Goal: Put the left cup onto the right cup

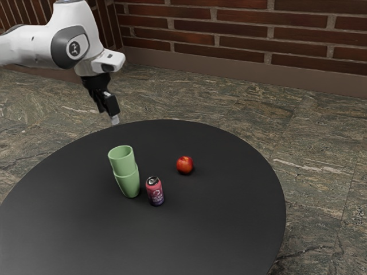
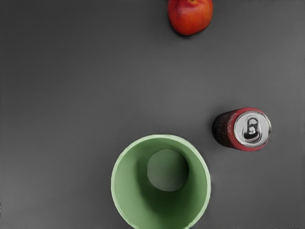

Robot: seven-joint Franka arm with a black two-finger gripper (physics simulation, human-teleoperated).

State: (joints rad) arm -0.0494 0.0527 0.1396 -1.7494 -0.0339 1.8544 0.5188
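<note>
Two pale green cups stand on the round black table (image 1: 229,229), the upper cup (image 1: 121,158) nested inside the lower cup (image 1: 128,184). My gripper (image 1: 114,120) hangs in the air above the table's far rim, up and toward the exterior view's left from the stack, touching nothing. From the wrist view I look straight down into the open mouth of the top cup (image 2: 160,183), which is under my hand.
A dark red soda can (image 1: 155,191) stands upright just to the exterior view's right of the cups, seen top-on as the can (image 2: 243,130). A red apple (image 1: 184,164) lies farther right and back, the same apple (image 2: 190,15) beyond the can.
</note>
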